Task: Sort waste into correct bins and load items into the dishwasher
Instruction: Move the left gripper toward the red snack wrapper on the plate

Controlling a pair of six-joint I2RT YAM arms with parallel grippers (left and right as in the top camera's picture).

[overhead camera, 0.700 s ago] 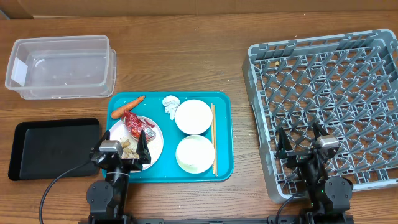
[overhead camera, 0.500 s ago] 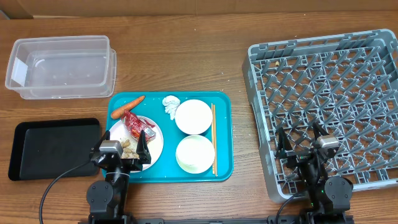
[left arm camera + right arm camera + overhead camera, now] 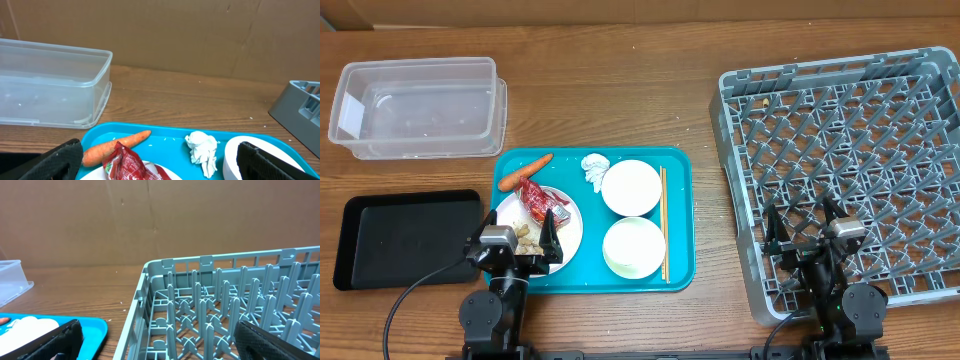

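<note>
An orange carrot (image 3: 524, 170) (image 3: 116, 147), a white tissue (image 3: 593, 164) (image 3: 202, 150), two white bowls (image 3: 631, 187) (image 3: 633, 246) and wooden chopsticks (image 3: 664, 222) lie on a teal tray (image 3: 677, 270). A white plate (image 3: 572, 236) there holds a red wrapper (image 3: 541, 202) (image 3: 131, 164) and beige scraps (image 3: 527, 236). The clear tub (image 3: 418, 107) (image 3: 50, 82) and black tray (image 3: 405, 238) lie to the left. The grey dish rack (image 3: 845, 170) (image 3: 220, 307) stands at the right. My left gripper (image 3: 512, 240) (image 3: 160, 172) is open over the plate's near edge. My right gripper (image 3: 805, 232) (image 3: 160, 352) is open over the rack's near left corner.
A brown cardboard wall stands behind the wooden table (image 3: 620, 90). A small orange crumb (image 3: 764, 100) sits in the rack's far left cells.
</note>
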